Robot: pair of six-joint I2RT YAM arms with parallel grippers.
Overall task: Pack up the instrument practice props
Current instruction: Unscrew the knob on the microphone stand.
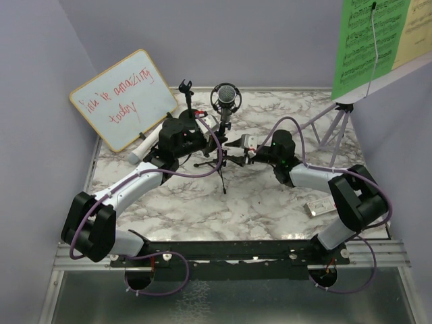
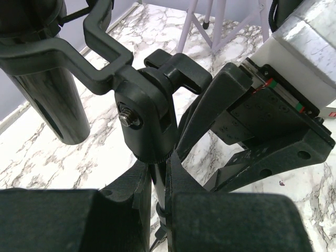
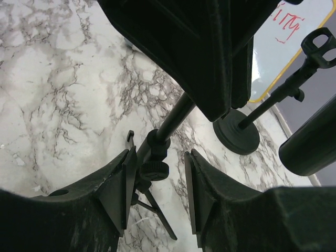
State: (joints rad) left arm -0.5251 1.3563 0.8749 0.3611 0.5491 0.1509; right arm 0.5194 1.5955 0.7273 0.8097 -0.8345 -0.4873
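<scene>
At the centre of the marble bench point(image 1: 202, 202), the black mic tripod point(image 2: 149, 121) stands with a grey-headed microphone point(image 1: 226, 96) seated in its ring mount. Left claw point(image 2: 157, 189): clamped on the tripod's stem just below the swivel joint. Right claw point(image 3: 156, 197): fingers apart, straddling the stem's lower collar above the legs. Behind the tripod, the round-base mic holder point(image 3: 236, 135) stands near the whiteboard point(image 1: 125, 98). At far right, the lilac music rack point(image 1: 334, 128) carries the green music sheet point(image 1: 364, 47) and yellow music sheet point(image 1: 415, 30).
</scene>
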